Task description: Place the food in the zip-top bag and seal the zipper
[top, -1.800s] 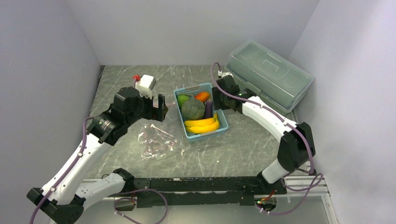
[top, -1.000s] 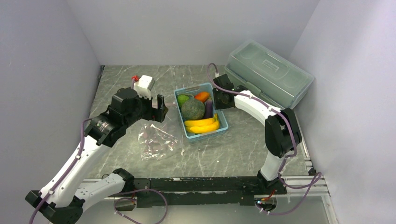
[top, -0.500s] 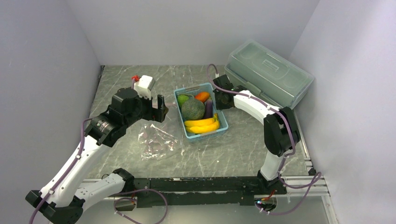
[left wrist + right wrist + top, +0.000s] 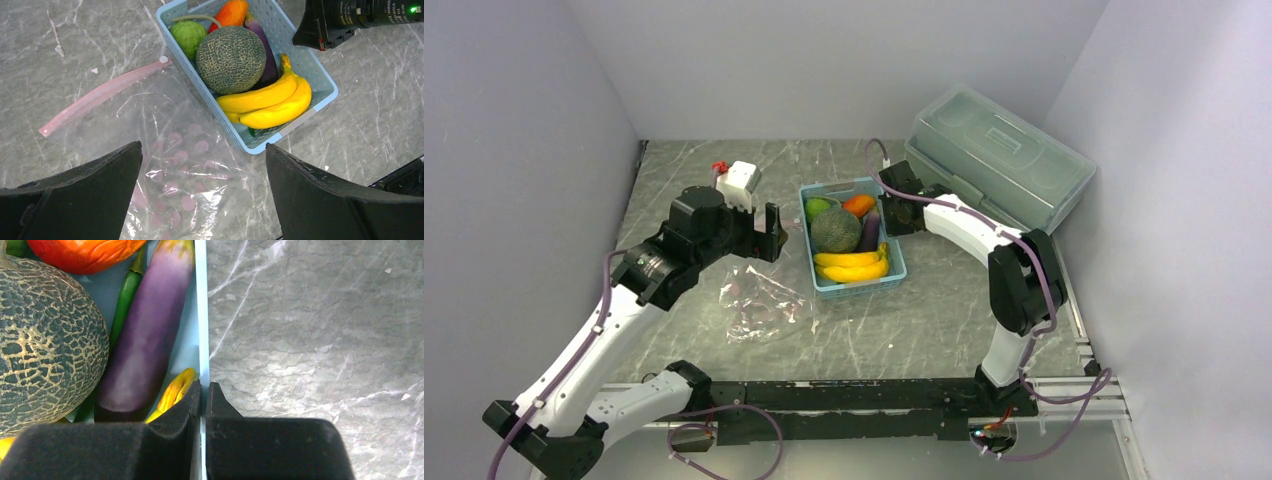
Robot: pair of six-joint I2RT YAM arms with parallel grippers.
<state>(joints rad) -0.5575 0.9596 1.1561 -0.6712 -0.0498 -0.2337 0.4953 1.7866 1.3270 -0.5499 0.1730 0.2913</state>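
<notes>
The food lies in a light blue basket [image 4: 859, 289]: netted melon [image 4: 230, 59], yellow bananas [image 4: 270, 102], lime-green fruit [image 4: 188, 36], orange-red piece [image 4: 231, 12], purple eggplant [image 4: 145, 330] and a thin green vegetable [image 4: 125, 300]. The clear zip-top bag [image 4: 170, 165] lies flat and empty left of the basket. Its pink zipper [image 4: 100, 95] runs along the far edge. My left gripper [image 4: 204, 146] hovers wide open above the bag. My right gripper [image 4: 204, 387] is shut on the basket's right wall [image 4: 201, 315], one finger inside beside the banana tip, one outside.
A large translucent grey-green lidded box [image 4: 999, 155] stands at the back right, behind my right arm. A small white object with a red part [image 4: 739, 182] sits on my left wrist. Grey walls close in the table on three sides.
My right gripper has closed its jaws onto the basket's right wall. The basket has shifted slightly to the left and away. The left arm has barely moved.
</notes>
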